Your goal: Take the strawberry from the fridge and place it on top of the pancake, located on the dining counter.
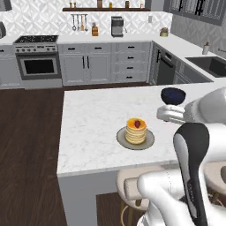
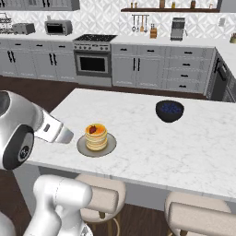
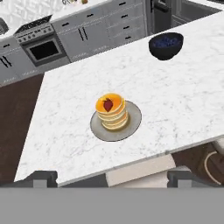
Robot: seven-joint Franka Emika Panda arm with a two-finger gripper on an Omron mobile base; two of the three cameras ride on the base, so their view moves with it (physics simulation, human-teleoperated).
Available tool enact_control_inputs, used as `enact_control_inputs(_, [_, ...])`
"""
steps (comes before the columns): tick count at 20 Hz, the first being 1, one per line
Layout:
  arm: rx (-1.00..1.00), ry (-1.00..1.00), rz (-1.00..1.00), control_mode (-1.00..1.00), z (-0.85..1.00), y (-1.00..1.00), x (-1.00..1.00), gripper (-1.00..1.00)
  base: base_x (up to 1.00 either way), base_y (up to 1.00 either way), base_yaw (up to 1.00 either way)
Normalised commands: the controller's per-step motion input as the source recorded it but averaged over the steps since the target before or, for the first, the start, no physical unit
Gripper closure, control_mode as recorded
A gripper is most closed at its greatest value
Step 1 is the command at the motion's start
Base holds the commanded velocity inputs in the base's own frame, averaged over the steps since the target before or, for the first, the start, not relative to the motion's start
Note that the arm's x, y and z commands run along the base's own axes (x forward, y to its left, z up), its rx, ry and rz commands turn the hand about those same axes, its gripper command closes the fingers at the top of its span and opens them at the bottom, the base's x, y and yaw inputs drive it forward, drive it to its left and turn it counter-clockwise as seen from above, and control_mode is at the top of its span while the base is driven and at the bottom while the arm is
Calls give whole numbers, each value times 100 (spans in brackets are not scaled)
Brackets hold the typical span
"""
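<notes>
The strawberry (image 1: pixel 137 124) (image 2: pixel 93 130) (image 3: pixel 108 104) lies on the syrup top of the pancake (image 1: pixel 135 133) (image 2: pixel 96 139) (image 3: pixel 113 115). The stack rests on a round grey plate (image 3: pixel 133 123) near the front edge of the dining counter (image 1: pixel 97 123) (image 2: pixel 152 143) (image 3: pixel 70 118). My gripper (image 3: pixel 113 179) is open with nothing between its fingers. It hangs over the counter's near edge, back from the plate and apart from it. The fridge is out of view.
A dark blue-black bowl (image 1: pixel 173 96) (image 2: pixel 169 110) (image 3: pixel 165 45) stands farther back on the counter. Padded stools (image 1: pixel 132 185) (image 2: pixel 99 193) sit under its near edge. A stove (image 1: pixel 37 57) (image 2: pixel 93 57) and grey cabinets line the far wall.
</notes>
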Motion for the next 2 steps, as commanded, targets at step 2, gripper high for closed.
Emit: enact_control_inputs(2, [-1, -13, 0, -100, 80, 7, -100, -100, 0, 0, 0])
